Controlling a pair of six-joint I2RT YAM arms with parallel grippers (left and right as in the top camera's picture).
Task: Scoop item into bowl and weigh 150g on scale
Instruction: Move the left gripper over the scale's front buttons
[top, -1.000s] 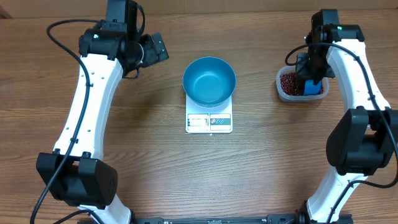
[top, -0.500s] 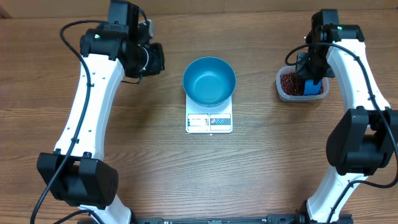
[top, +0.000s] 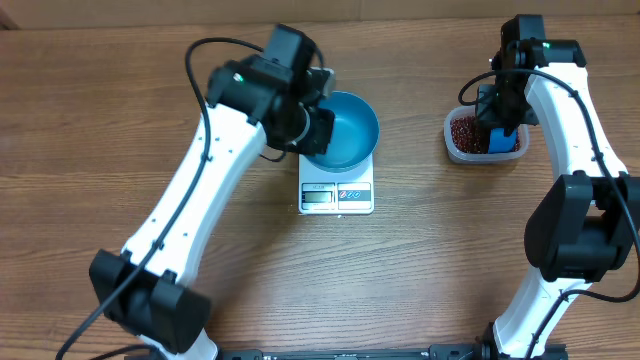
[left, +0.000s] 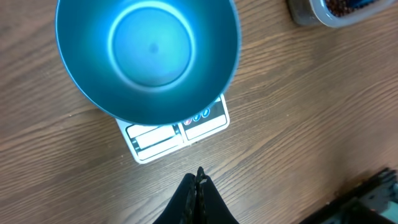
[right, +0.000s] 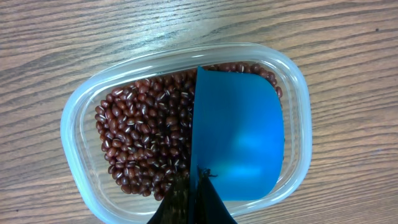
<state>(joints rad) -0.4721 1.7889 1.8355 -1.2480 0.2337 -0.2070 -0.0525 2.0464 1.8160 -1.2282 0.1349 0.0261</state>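
Beans (right: 134, 140) wait in a tub (right: 78, 115) where the right tool (right: 199, 180), clamped on the scoop (right: 236, 143), should dig deep and lift level; left tool (left: 199, 179), pinched shut, empty, hovers by the bowl (left: 149, 56).

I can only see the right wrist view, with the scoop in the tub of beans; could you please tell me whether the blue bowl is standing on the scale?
Observer: Yes, the round, deep, bright blue bowl stands on the small flat white square scale.
Operator: Thank you. Is there anything in it?
Observer: Nothing; the left wrist view shows its glossy inside bare.
Operator: And where is the left gripper, please?
Observer: The left gripper is shut and holds nothing; in its own view its tips show against the wooden table, just off the scale's display edge.
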